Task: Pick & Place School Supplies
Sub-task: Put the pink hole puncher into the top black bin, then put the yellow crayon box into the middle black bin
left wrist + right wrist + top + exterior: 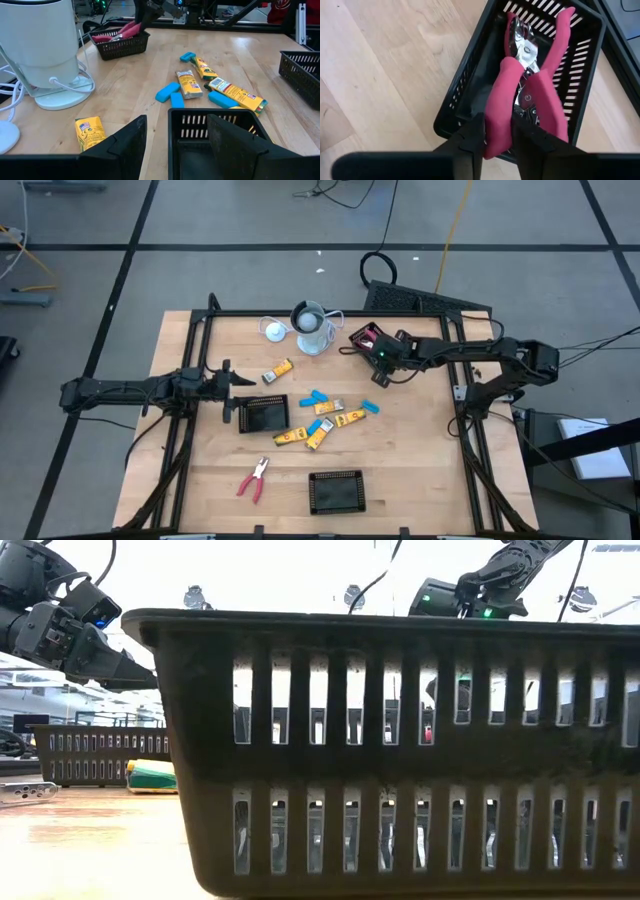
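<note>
My right gripper reaches over a small black mesh tray at the table's back, just right of centre, and is shut on red-handled pliers that lie in it. That tray stands beside the pale cup. My left gripper waits open at the table's left, just above a second black tray, touching nothing. Yellow-and-black pieces and light-blue pieces lie flat in the middle of the table. Another pair of red-handled pliers lies near the front edge. My right gripper pinches one red handle of the pliers between its two fingers, near the handle's free end. The fingers slant down from the table's right, along the handle. The pliers' metal head rests in the tray and the handles rise over the tray's rim.
A round white disc with a cord lies left of the cup. One yellow-and-black piece lies apart, near the left gripper. A third black tray stands at the front edge and fills the low view.
</note>
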Available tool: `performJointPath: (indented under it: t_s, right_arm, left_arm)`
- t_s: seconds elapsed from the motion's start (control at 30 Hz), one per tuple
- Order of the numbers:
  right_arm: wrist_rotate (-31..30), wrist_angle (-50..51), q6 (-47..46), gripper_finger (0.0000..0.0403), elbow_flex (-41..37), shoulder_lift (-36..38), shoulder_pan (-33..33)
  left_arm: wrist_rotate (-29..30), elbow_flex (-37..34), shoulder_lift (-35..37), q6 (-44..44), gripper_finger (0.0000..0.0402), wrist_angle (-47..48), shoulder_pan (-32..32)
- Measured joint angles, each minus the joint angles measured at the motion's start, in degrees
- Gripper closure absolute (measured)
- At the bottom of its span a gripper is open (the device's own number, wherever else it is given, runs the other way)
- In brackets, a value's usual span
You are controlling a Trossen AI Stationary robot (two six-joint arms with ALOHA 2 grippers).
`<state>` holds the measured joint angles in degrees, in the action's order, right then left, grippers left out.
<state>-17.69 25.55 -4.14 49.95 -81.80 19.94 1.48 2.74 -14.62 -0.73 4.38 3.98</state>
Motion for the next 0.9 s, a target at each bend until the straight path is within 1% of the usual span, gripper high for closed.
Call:
performJointPath:
  t_s: [0.13, 0.3, 0.43, 0.5, 0.6, 0.7, 0.77, 0.9]
  right_arm:
    - [-0.04, -0.34, 0.45, 0.0295, 0.0, 0.0, 0.02]
    - [-0.32, -1.99, 0.94, 0.0258, 0.0, 0.0, 0.02]
    - [-5.15, -3.94, 0.89, 0.0227, 0.0, 0.0, 0.02]
    - [-5.47, -4.52, 1.93, 0.0216, 0.0, 0.19, 0.04]
    - [-1.11, -6.36, 2.41, 0.0208, 0.02, 0.79, -0.17]
    - [6.44, -7.8, 1.75, 0.0208, 0.02, 0.76, -1.91]
    - [9.77, -8.65, 1.26, 0.021, 0.02, 0.76, -4.32]
    - [13.53, -8.44, 0.01, 0.0214, 0.02, 0.72, -10.56]
  left_arm:
    - [0.0, 0.0, 0.0, 0.0, 0.019, 0.02, -0.01]
    - [0.0, 0.0, -0.01, 0.0, 0.019, 0.04, 0.0]
    - [0.01, 0.0, 0.01, 0.0, 0.019, 0.04, -0.01]
    - [0.02, 0.0, 0.0, 0.01, 0.019, 0.06, -0.01]
    - [0.02, 0.0, 0.01, 0.01, 0.019, 0.07, -0.01]
    - [0.04, 0.0, -0.01, 0.15, 0.019, 0.04, 0.0]
    - [0.04, 0.0, 0.0, 0.16, 0.019, 0.04, -0.01]
    - [0.06, 0.0, 0.0, 0.17, 0.019, 0.0, -0.01]
